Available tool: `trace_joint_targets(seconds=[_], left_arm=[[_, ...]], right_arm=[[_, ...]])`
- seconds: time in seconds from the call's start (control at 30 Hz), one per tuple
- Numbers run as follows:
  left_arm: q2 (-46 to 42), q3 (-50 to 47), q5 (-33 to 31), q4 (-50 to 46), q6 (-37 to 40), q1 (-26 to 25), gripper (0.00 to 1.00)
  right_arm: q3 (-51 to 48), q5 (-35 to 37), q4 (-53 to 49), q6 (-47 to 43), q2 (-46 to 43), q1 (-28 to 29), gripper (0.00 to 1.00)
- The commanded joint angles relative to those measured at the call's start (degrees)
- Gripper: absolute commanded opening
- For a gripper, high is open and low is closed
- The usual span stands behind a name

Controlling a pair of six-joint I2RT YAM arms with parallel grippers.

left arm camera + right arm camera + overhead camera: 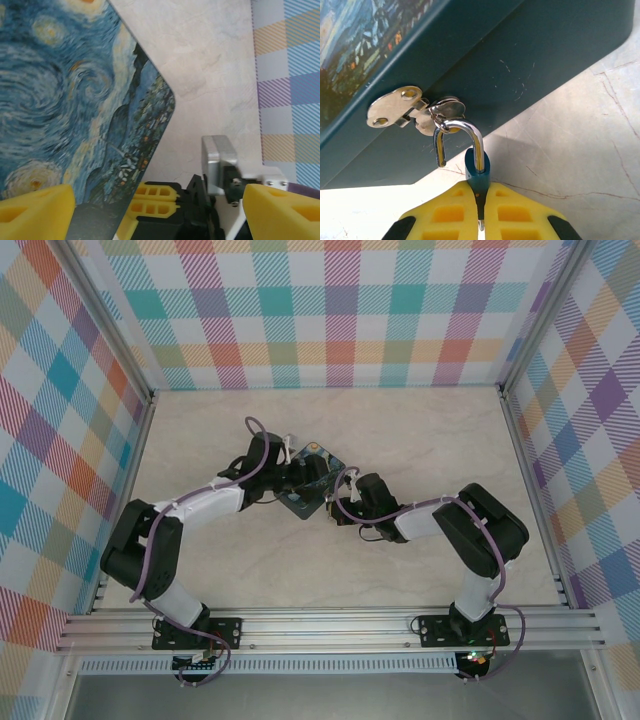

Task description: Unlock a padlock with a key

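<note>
Yellow plastic fingers (447, 217) of the right gripper (480, 192), moulded with square hollows, are pressed together on the padlock (477, 169). They clamp its small blue body so that only its rounded top shows above the pads. From that body rises the shackle (464, 128), a polished silvery hoop. One leg enters the body, while the shorter leg hangs free beside it, outside the body. The hoop passes through the eye of a flat, bright metal hasp (400, 107) with two rivet holes, fixed to the tin's (535, 55) smooth dark teal side wall, which carries a few fine scratches. Above the wall runs the edge of the painted lid. Below lies the tabletop (585, 165), pale and marbled with thin veins.

At the left gripper (157, 200), two blunt yellow fingers (35, 210) stand wide apart and grasp nothing. One hangs over the tin's lid (65, 100), a glossy night-sky painting in swirling blue and yellow with a rounded corner. The other is out over the tabletop.

From above, both arms fold sharply at the elbow and reach inward. The left gripper (300, 475) and the right gripper (340, 502) meet at the tin (300, 503) in mid-table, with white forearms and purple cables trailing back.
</note>
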Motion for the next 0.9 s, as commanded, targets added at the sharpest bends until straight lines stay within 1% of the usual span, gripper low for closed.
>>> trace_joint_targets(seconds=[0.0, 0.3, 0.5, 0.63, 0.87], left_arm=[[0.92, -1.41, -0.98, 1.16, -0.20, -1.07, 0.87], [-0.40, -5.37, -2.00, 0.96, -0.23, -1.09, 0.87], [-1.01, -7.66, -1.85, 1.90, -0.88, -1.18, 0.87], [-1.19, -8.77, -1.21, 3.29, -1.90, -1.17, 0.87], [-1.88, -9.76, -1.40, 3.39, -1.67, -1.17, 0.87]], right_arm=[[-0.13, -0.57, 0.53, 0.29, -0.61, -0.20, 0.08], [-0.83, -0.75, 2.25, 2.09, -1.55, -0.29, 0.08], [0.70, -0.92, 0.55, 8.04, -2.42, -0.84, 0.08], [2.30, -1.84, 0.15, 13.05, -0.78, -0.82, 0.08], [3.09, -2.16, 1.93, 15.95, -0.26, -0.80, 0.08]])
